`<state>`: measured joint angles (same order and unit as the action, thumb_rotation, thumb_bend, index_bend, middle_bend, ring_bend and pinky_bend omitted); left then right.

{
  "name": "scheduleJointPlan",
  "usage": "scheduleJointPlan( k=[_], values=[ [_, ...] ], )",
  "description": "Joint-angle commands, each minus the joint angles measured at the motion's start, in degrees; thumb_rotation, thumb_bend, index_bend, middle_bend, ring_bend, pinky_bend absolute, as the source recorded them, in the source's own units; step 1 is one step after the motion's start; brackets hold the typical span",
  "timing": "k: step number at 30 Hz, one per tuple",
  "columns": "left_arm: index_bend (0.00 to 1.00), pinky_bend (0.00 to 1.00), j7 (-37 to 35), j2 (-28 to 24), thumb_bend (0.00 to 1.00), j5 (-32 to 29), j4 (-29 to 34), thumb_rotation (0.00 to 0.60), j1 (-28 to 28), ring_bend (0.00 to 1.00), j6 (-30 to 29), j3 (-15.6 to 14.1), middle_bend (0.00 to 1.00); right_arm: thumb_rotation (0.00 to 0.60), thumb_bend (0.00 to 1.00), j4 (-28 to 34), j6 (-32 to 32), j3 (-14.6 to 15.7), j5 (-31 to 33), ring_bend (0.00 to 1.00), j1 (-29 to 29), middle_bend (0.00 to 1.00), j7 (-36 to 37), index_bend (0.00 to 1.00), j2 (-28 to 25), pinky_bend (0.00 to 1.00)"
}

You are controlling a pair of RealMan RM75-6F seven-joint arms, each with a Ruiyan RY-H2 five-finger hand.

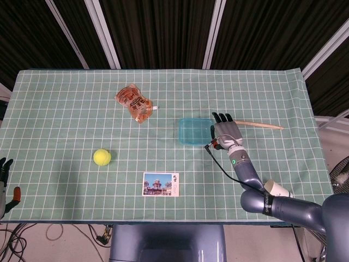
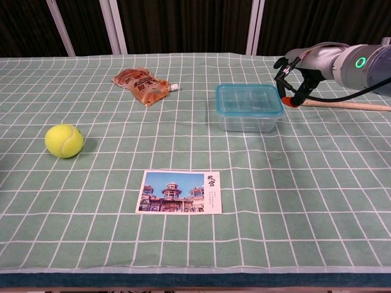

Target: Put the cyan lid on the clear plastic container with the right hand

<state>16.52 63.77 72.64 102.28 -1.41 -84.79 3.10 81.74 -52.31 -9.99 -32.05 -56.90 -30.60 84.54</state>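
Note:
The cyan lid [image 1: 193,131] lies flat on top of the clear plastic container [image 2: 247,121], right of the table's middle; the lid [image 2: 249,99] looks level with the rim. My right hand [image 1: 225,131] hovers just to the right of the container, fingers half curled, holding nothing. In the chest view the right hand [image 2: 303,64] hangs beside the lid's right edge, apart from it. My left hand [image 1: 5,177] shows only partly at the lower left edge of the head view, off the table.
An orange pouch [image 1: 134,102] lies at the back left. A tennis ball [image 1: 102,157] sits left of centre and a postcard [image 1: 161,184] near the front edge. A wooden stick [image 1: 262,125] lies on the cloth right of my right hand.

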Motion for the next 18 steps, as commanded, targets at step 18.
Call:
scheduleJointPlan(
  k=[18],
  values=[
    [0.04, 0.0, -0.07, -0.18, 0.5, -0.26, 0.19, 0.6, -0.03, 0.0, 0.16, -0.01, 0.0, 0.6, 0.5, -2.84, 1.07, -0.83, 1.6, 0.0, -0.93, 0.01, -1.86, 0.6, 3.49, 0.0]
  ],
)
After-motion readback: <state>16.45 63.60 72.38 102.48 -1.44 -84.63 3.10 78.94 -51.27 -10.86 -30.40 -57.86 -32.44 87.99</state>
